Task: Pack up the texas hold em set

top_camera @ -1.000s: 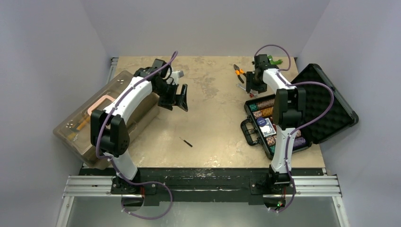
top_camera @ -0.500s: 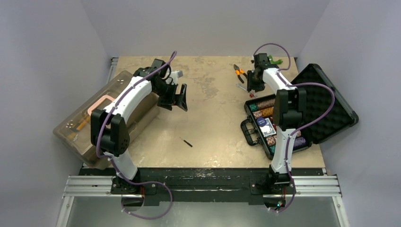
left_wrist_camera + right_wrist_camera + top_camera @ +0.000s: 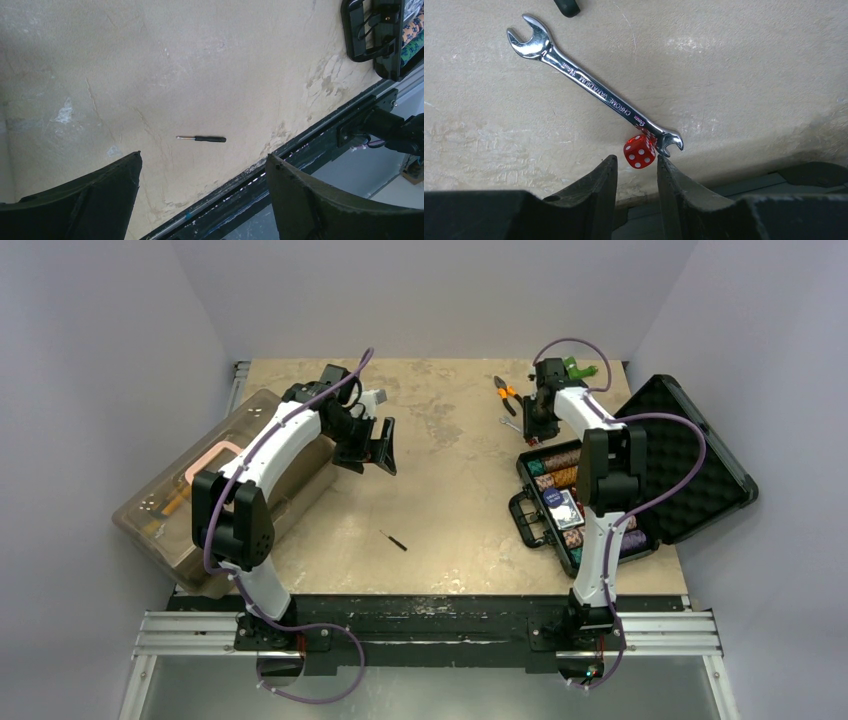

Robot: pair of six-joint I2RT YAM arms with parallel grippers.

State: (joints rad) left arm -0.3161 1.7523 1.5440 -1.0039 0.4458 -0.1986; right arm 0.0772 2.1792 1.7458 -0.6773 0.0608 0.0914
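The black case (image 3: pixel 690 455) lies open at the right, its foam lid tipped back. Striped chips (image 3: pixel 560 462) and a blue card deck (image 3: pixel 563 508) sit in its tray. Just behind the case my right gripper (image 3: pixel 537 418) points down at the table. In the right wrist view its jaws (image 3: pixel 637 162) stand a narrow gap apart, holding nothing. A red die (image 3: pixel 640 151) lies just beyond the fingertips, touching the end of a chrome wrench (image 3: pixel 599 92). My left gripper (image 3: pixel 385 452) hangs wide open over the middle left of the table, with nothing between its fingers (image 3: pixel 125 172).
A translucent brown toolbox (image 3: pixel 170 515) with a pink handle lies at the left edge. A small black screwdriver (image 3: pixel 201 138) lies on the table near the front. Orange-handled pliers (image 3: pixel 505 392) and a green object (image 3: pixel 578 368) sit at the back right. The case handle (image 3: pixel 362 30) faces the table's middle.
The right gripper's jaws have narrowed and it has shifted slightly toward the front of the table. The left arm has not moved.
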